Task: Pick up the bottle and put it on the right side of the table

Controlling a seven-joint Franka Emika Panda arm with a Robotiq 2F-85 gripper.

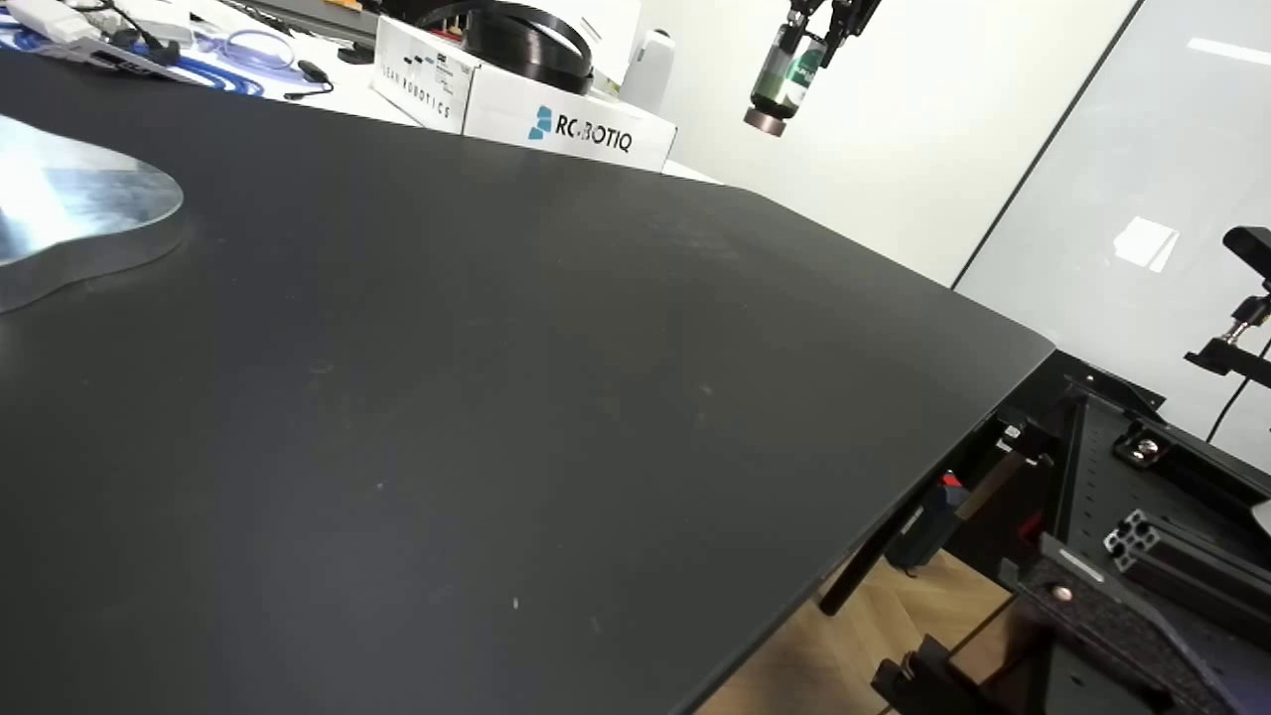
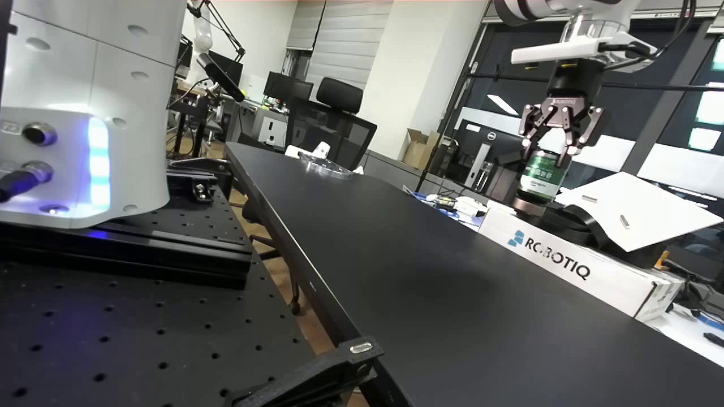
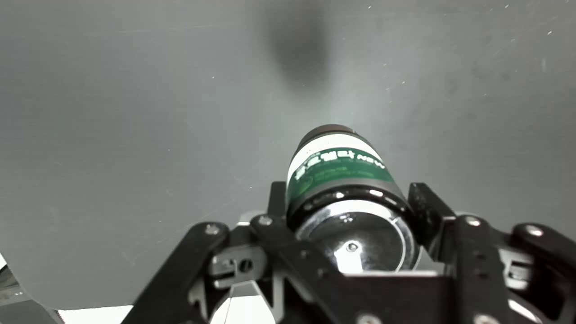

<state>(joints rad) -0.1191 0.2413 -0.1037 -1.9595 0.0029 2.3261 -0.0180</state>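
The bottle (image 1: pixel 791 77) is a dark cylinder with a green and white label and a brownish cap. My gripper (image 2: pixel 546 157) is shut on it and holds it in the air, cap end down and slightly tilted. The bottle also shows in an exterior view (image 2: pixel 540 178) and in the wrist view (image 3: pixel 344 175), its base facing the camera between both fingers. The gripper (image 3: pixel 348 189) grips it near its base end. The black table (image 1: pixel 516 377) lies below, apart from the bottle, and also shows in an exterior view (image 2: pixel 396 254) and the wrist view (image 3: pixel 157 112).
A white Robotiq box (image 1: pixel 571 119) with black items on it stands beyond the far table edge, also in an exterior view (image 2: pixel 571 260). A clear thick plate (image 1: pixel 89 199) lies on the table. Cables (image 1: pixel 218 70) lie on the white desk. A black perforated base (image 2: pixel 158 333) borders the table.
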